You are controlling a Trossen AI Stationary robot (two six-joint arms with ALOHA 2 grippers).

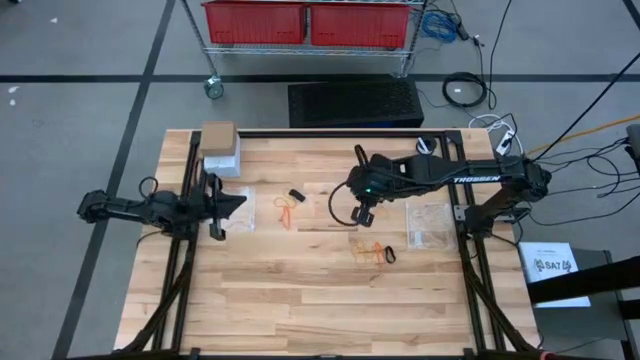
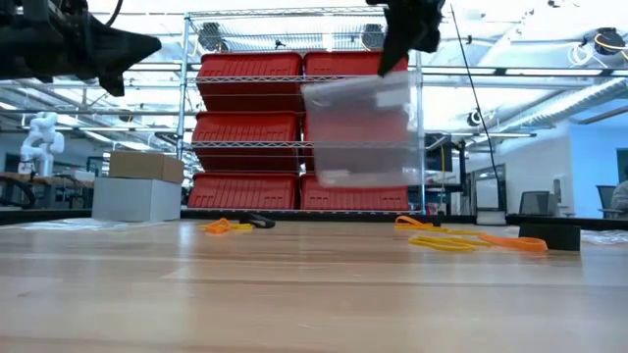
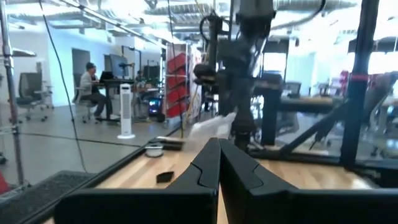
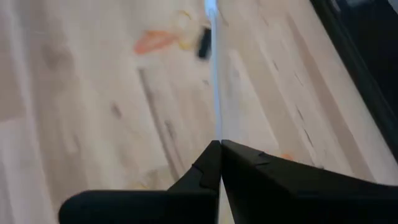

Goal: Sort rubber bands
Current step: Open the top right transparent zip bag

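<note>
Clear plastic in the air: right arm has a bag lifted off the worktop.
Going left to right: the left pincer (image 1: 236, 200) waits closed at the worktop's left edge; orange and tan rubber bands (image 1: 287, 210) lie loose on the pale wooden worktop (image 1: 300, 290), another small cluster (image 1: 372, 251) sits near the right arm. The right pincer (image 1: 364, 214) is clamped on the clear plastic bag (image 2: 358, 127), likely ready for filling, with bands well below it.

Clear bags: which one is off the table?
The hanging bag, pinched at its top by the right tool; unlike it, the flat bag lies on the table.
</note>
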